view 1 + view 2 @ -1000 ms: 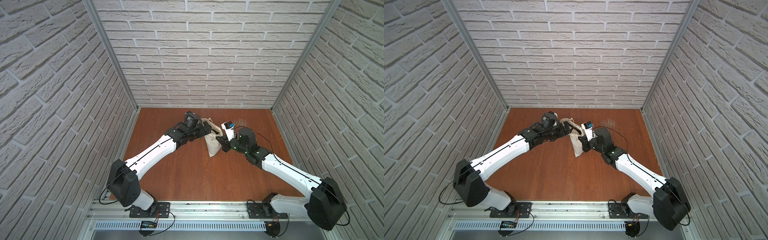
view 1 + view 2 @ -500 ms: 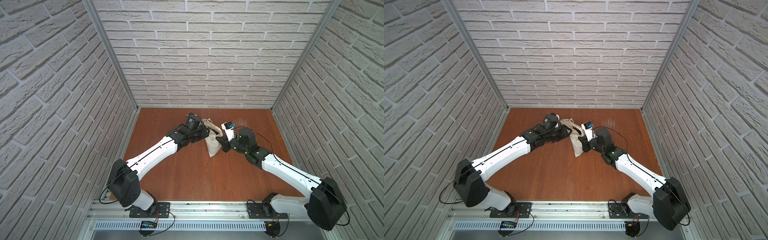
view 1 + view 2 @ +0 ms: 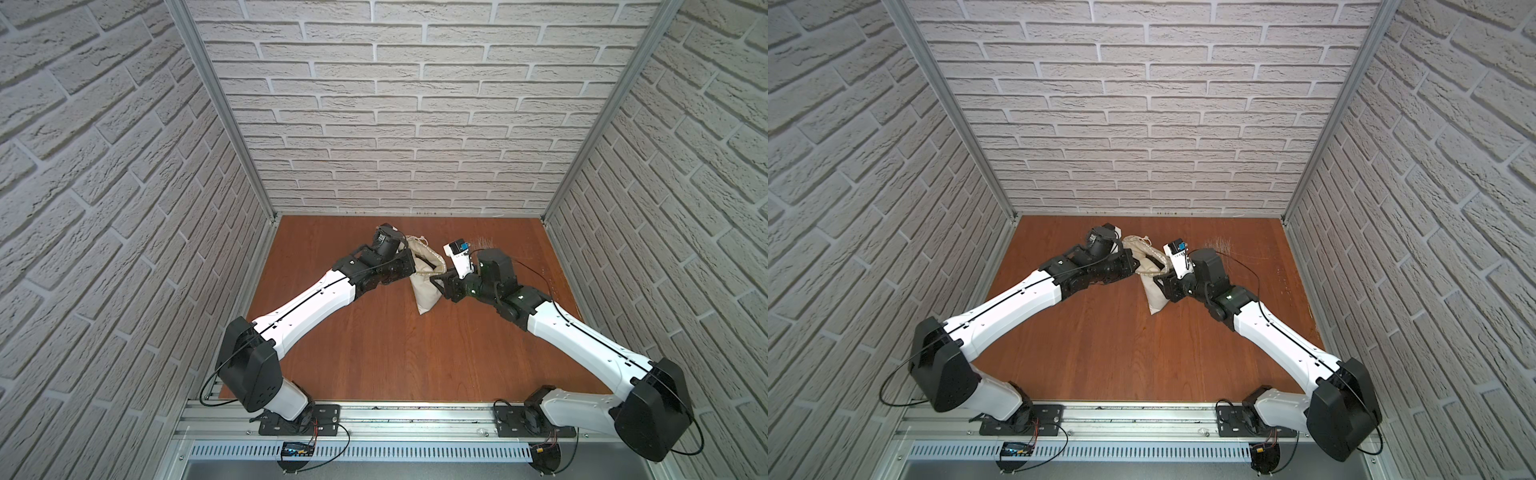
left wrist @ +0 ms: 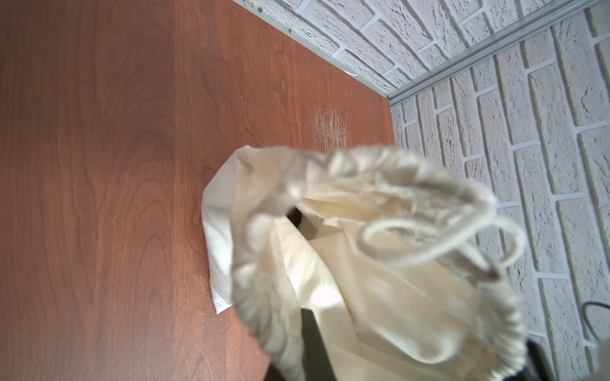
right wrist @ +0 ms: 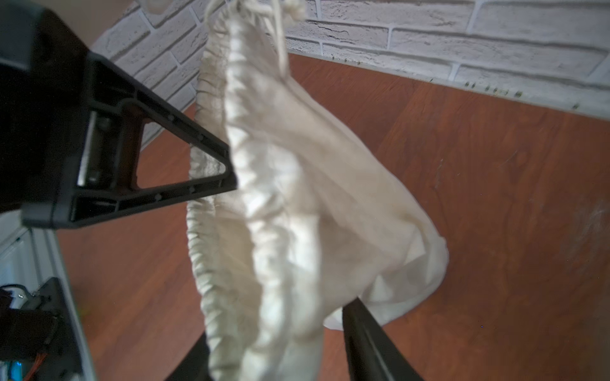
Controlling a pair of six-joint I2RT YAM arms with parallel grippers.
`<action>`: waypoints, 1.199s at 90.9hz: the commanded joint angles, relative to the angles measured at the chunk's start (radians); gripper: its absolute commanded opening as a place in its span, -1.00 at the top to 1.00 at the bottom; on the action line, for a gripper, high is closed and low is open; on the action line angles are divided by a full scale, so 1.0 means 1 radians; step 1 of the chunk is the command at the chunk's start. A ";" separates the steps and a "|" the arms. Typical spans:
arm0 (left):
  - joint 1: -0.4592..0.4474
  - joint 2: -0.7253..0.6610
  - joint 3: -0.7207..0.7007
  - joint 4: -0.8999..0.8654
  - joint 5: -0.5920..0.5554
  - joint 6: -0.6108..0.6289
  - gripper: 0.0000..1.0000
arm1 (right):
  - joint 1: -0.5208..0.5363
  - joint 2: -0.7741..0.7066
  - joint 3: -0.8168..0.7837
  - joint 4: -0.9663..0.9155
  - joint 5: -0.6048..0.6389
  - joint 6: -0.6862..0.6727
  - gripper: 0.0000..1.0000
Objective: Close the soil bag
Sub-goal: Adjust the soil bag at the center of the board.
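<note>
The cream soil bag [image 3: 424, 291] [image 3: 1152, 293] stands at the middle back of the wooden table, held between both arms, its mouth open. My left gripper [image 3: 409, 266] [image 3: 1134, 266] is shut on the gathered hem of the soil bag [image 4: 379, 290]; one dark finger [image 4: 312, 343] shows under the cloth. In the right wrist view its black fingers [image 5: 198, 171] pinch the hem of the soil bag [image 5: 330, 198]. My right gripper [image 3: 438, 283] [image 3: 1160, 286] [image 5: 274, 346] is open, its fingers standing on either side of the hem. The thin cord [image 4: 429, 257] [image 5: 280, 43] hangs loose.
The brown wooden table [image 3: 395, 353] is boxed in by white brick walls on three sides. A patch of pale scratches [image 3: 482, 241] marks the wood behind the right arm. An aluminium rail [image 3: 395, 419] carrying both arm bases runs along the front edge.
My left gripper has moved onto the bag's hem and shut on it. My right gripper, shut on the hem before, has opened. The bag has stayed in place.
</note>
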 commanded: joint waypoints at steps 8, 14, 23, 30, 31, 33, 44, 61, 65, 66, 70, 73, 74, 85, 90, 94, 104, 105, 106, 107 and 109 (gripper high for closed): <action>-0.002 0.017 0.031 -0.006 0.045 0.050 1.00 | -0.037 -0.010 0.238 -0.288 -0.020 0.017 -0.34; -0.002 0.021 0.027 0.004 0.060 0.049 1.00 | -0.039 0.032 0.328 -0.360 -0.027 0.008 -0.37; -0.002 0.026 0.027 0.009 0.074 0.048 1.00 | -0.041 0.109 0.457 -0.466 -0.027 -0.022 -0.38; -0.003 0.028 0.027 0.010 0.079 0.049 1.00 | -0.046 0.167 0.543 -0.538 -0.040 -0.044 -0.39; -0.003 0.028 0.026 0.009 0.080 0.050 1.00 | -0.046 0.175 0.556 -0.544 -0.042 -0.047 -0.38; -0.003 0.028 0.028 0.009 0.081 0.050 1.00 | -0.046 0.190 0.573 -0.564 -0.050 -0.052 -0.38; -0.003 0.029 0.030 0.010 0.085 0.053 1.00 | -0.046 0.252 0.651 -0.627 -0.102 -0.076 -0.39; -0.003 0.031 0.045 0.011 0.094 0.054 1.00 | -0.037 0.262 0.651 -0.643 -0.169 -0.114 -0.39; -0.004 0.031 0.050 0.010 0.093 0.055 1.00 | -0.031 0.260 0.649 -0.641 -0.169 -0.123 -0.39; -0.003 0.032 0.051 0.008 0.093 0.055 1.00 | -0.030 0.260 0.648 -0.641 -0.169 -0.125 -0.39; -0.003 0.033 0.056 0.007 0.096 0.055 1.00 | -0.023 0.264 0.648 -0.642 -0.168 -0.132 -0.39; -0.003 0.035 0.062 0.007 0.098 0.056 1.00 | -0.017 0.268 0.649 -0.645 -0.165 -0.139 -0.39; -0.003 0.035 0.063 0.007 0.098 0.056 1.00 | -0.014 0.271 0.651 -0.645 -0.162 -0.141 -0.39; -0.008 0.036 0.074 0.005 0.103 0.058 1.00 | 0.011 0.306 0.679 -0.666 -0.106 -0.156 -0.39; -0.009 0.035 0.077 0.004 0.105 0.059 1.00 | 0.018 0.326 0.697 -0.676 -0.067 -0.164 -0.38; -0.011 0.032 0.077 0.000 0.105 0.062 1.00 | 0.021 0.339 0.707 -0.679 -0.033 -0.165 -0.38; -0.011 0.025 0.073 -0.005 0.105 0.065 1.00 | 0.021 0.367 0.727 -0.666 0.050 -0.153 -0.36; -0.011 0.025 0.073 -0.006 0.105 0.065 1.00 | 0.021 0.371 0.730 -0.664 0.055 -0.153 -0.36; -0.011 0.025 0.071 -0.008 0.105 0.066 1.00 | 0.021 0.371 0.736 -0.664 0.059 -0.153 -0.36; -0.011 0.025 0.071 -0.008 0.105 0.067 1.00 | 0.021 0.379 0.736 -0.663 0.062 -0.153 -0.35; -0.010 0.025 0.071 -0.009 0.105 0.068 1.00 | 0.021 0.382 0.745 -0.665 0.068 -0.153 -0.34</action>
